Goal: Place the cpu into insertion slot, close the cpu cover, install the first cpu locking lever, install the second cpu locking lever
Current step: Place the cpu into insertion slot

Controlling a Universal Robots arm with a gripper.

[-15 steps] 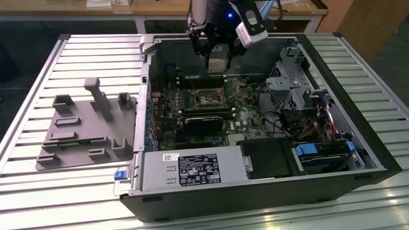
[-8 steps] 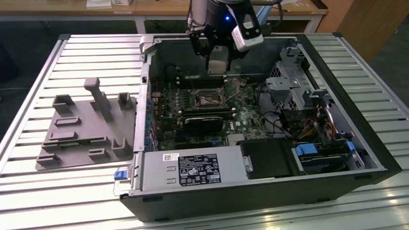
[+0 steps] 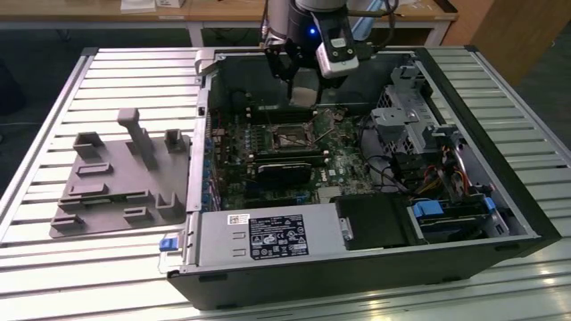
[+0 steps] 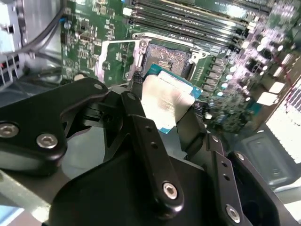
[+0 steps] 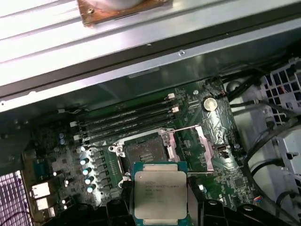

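The cpu [image 5: 160,195] is a flat square chip with a pale silver top, and my gripper [image 5: 160,207] is shut on its two opposite edges. It hangs level a short way above the green board, just off the insertion slot [image 5: 143,153], a dark square socket with a silvery rim that stands uncovered. The cpu cover [image 5: 203,149], a thin silvery frame, is flipped open beside the slot. In the second wrist view the cpu [image 4: 167,101] sits between black fingers [image 4: 134,110] with the slot [image 4: 169,61] and the cover [image 4: 117,59] beyond. The exterior view has the gripper [image 3: 303,93] inside the case, above the slot [image 3: 290,137].
Long memory slots [image 5: 127,120] run alongside the socket. A black block [image 3: 285,174] lies on the board near it. The drive cage [image 3: 419,127] and cables fill the case's right in the exterior view. A grey fixture plate [image 3: 120,177] lies on the slatted table on the left.
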